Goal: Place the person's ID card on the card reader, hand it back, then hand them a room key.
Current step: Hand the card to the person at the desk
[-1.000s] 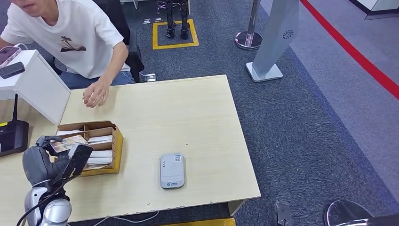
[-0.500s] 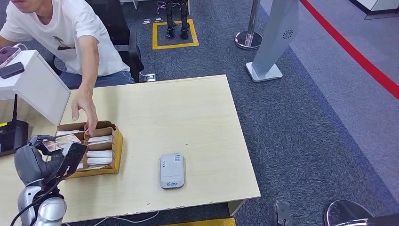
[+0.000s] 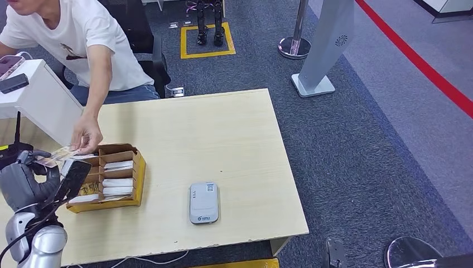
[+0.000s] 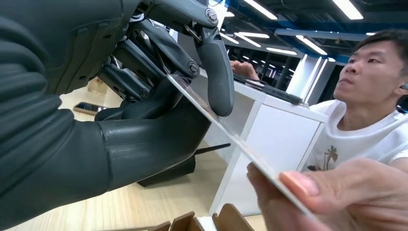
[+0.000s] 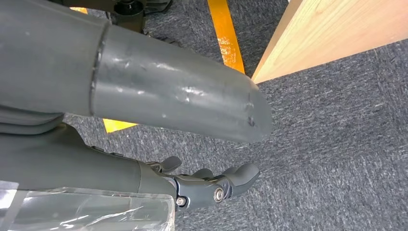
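Head view catches the handover at the 9 o'clock edge of the surface (image 3: 223,134): the left hand (image 3: 25,178) pinches a card (image 3: 56,157) between thumb and fingers, and the person's hand (image 3: 86,134) has hold of its far end, so both grip it at once. What is printed on the card cannot be read, and whether it is the ID card or a room key cannot be told. From the left wrist camera the card (image 4: 231,137) runs edge-on, a thin line from the robot's thumb (image 4: 216,67) out to the person's fingertips (image 4: 300,185), its face hidden. The left hand also covers some of the left side of the divided cardboard box (image 3: 120,178), which holds stacks of white cards, too tightly packed to count. One grey card reader (image 3: 204,202) lies flat near 6 o'clock, well apart from the box, nothing on it. One white stand (image 3: 42,100) is cut off by the frame at 10 o'clock. The right hand (image 5: 211,185) hangs beside the surface's corner over grey carpet, fingers loosely curled, holding nothing. The surface is pale wood; beyond it lie grey-blue carpet, one yellow floor square (image 3: 206,39), one red barrier belt (image 3: 424,64) and one post on a round base (image 3: 295,44).
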Controlling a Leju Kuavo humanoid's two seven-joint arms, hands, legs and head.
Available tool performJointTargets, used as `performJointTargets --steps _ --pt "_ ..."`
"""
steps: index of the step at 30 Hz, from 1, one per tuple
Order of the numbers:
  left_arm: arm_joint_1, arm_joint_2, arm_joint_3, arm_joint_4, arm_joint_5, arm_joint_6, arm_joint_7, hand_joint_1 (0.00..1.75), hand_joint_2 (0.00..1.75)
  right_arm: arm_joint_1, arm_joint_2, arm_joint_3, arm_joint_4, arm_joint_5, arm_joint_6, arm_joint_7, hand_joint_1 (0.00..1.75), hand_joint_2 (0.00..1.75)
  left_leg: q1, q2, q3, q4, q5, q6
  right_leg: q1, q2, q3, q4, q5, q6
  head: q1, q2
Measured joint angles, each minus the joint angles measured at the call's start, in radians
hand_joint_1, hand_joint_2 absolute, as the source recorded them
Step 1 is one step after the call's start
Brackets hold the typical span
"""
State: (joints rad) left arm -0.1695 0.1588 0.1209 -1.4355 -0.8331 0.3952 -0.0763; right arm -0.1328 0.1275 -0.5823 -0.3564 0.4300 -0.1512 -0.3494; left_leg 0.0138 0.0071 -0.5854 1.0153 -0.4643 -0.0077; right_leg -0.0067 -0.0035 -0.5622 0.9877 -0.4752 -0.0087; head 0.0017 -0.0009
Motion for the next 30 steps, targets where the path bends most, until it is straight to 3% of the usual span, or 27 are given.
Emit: performJointTargets --steps 25,27,29,30 --pt "-0.027 0.027 0.000 0.000 -0.009 -0.019 0.005 1.71 1.75 0.000 -0.003 -0.003 0.001 0.000 0.000 -0.003 0.00 0.00 0.000 0.002 0.000 0.000 0.000 0.000 0.000 0.002 -0.001 0.000 0.000 0.000 0.000 0.000" --pt "-0.027 0.027 0.000 -0.001 -0.008 -0.019 0.005 0.83 1.75 0.000 -0.003 -0.004 0.001 0.000 0.000 -0.003 0.00 0.00 0.000 0.002 0.000 0.000 0.000 0.000 0.000 0.002 -0.001 0.000 0.000 0.000 0.000 0.000" --pt "-0.027 0.027 0.000 -0.002 -0.005 -0.019 0.008 0.00 0.87 0.000 -0.003 -0.004 0.001 -0.001 0.000 -0.003 0.00 0.00 0.000 0.002 0.000 0.000 0.000 0.000 0.000 0.002 -0.001 0.000 0.000 0.000 0.000 0.000" --pt "-0.027 0.027 0.001 -0.003 -0.001 -0.022 0.010 0.00 0.44 0.001 -0.003 -0.005 0.001 -0.001 0.000 -0.003 0.00 0.00 0.000 0.002 0.000 0.000 0.000 0.000 0.000 0.002 -0.001 0.000 0.000 0.000 0.000 0.000"
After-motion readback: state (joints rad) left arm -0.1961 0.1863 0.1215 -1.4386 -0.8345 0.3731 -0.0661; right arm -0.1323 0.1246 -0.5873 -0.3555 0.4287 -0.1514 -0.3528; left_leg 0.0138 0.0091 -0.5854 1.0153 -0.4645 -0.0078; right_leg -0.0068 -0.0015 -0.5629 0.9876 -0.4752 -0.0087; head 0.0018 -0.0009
